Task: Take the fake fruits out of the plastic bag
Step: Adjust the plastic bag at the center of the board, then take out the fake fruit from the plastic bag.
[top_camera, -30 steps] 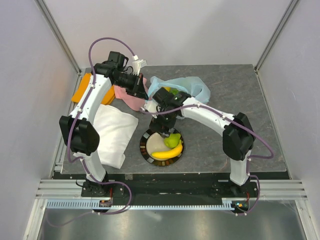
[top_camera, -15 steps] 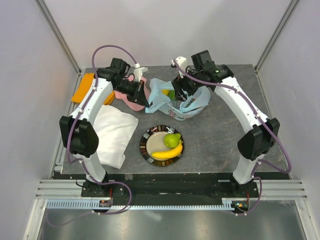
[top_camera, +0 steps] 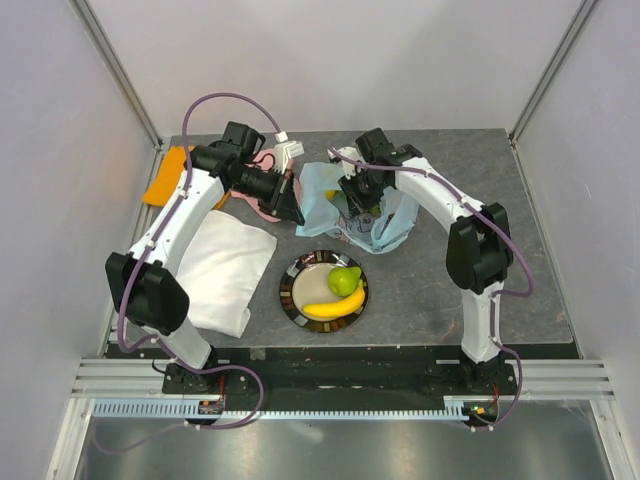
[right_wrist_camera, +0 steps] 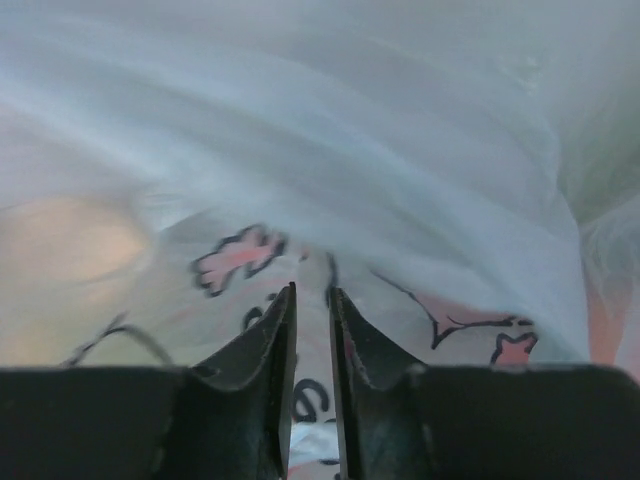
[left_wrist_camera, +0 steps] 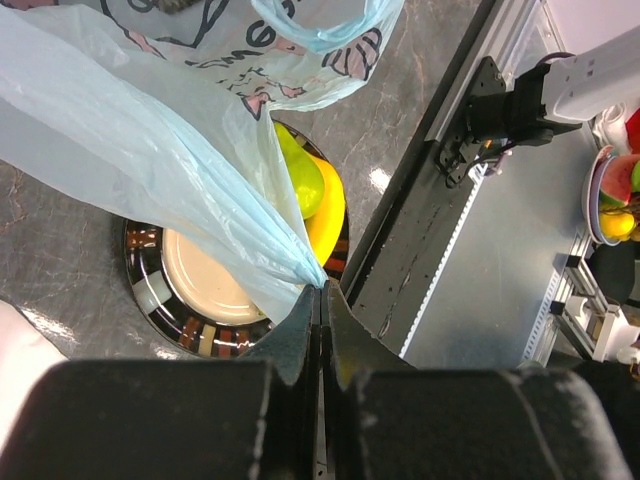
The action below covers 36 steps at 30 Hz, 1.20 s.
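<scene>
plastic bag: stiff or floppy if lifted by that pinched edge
Probably floppy: the plastic bag hangs in folds from the left fingers. Likely very light, being thin and translucent. It might slip, since only a narrow tip is pinched.

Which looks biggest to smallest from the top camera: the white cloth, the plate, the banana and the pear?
1. Folded white cloth
2. Round dark-rimmed plate
3. Yellow plastic banana and green plastic pear: too close to rank. The banana is longer, the pear is fatter.
</scene>
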### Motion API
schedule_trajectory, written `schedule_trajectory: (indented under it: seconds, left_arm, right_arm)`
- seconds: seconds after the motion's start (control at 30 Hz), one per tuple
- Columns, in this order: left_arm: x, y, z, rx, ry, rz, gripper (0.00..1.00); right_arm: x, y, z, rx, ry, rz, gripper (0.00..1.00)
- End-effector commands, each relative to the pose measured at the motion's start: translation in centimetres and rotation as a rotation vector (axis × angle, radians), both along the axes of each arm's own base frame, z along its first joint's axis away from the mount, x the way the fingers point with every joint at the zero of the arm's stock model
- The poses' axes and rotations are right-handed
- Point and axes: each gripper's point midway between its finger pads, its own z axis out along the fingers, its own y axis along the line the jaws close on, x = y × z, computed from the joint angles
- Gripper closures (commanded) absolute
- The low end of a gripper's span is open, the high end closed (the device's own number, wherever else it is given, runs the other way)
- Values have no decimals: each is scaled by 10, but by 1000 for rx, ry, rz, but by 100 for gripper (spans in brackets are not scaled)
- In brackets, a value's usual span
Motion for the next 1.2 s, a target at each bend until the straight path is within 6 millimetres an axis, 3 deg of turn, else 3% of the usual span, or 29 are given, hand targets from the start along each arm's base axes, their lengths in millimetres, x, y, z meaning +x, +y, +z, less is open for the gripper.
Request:
schedule_trajectory:
  seconds: [0.0, 0.13, 0.17, 0.3, 0.47, 0.67, 1.0, 1.1, 1.17]
  left_arm:
    - [-11, 0, 12, -42, -11, -12, 98]
    - [-16, -1, 6, -44, 7, -28, 98]
    - [-17, -1, 3, -44, 17, -34, 98]
    - [-22, -2, -4, -42, 14, -67, 98]
    - [-24, -9, -5, -47, 19, -97, 99]
    - [-21, -19, 0, -71, 14, -139, 98]
    - [-19, -31, -6, -95, 53, -181, 99]
    - [-17, -33, -7, -95, 56, -183, 98]
    - [-15, -34, -9, -93, 60, -181, 98]
  right_arm:
    - [38, -35, -20, -138, -70, -128, 75]
    - [67, -72, -20, -254, -149, -222, 61]
    - [70, -78, -19, -264, -156, -236, 54]
    - [85, -121, -18, -365, -192, -322, 45]
    - [89, -147, -26, -439, -201, -371, 25]
    - [100, -163, -33, -521, -249, -407, 10]
    - [123, -197, -81, -660, -251, -436, 4]
    - [127, -200, -86, -644, -244, -449, 11]
    - [129, -196, -84, -624, -246, -450, 25]
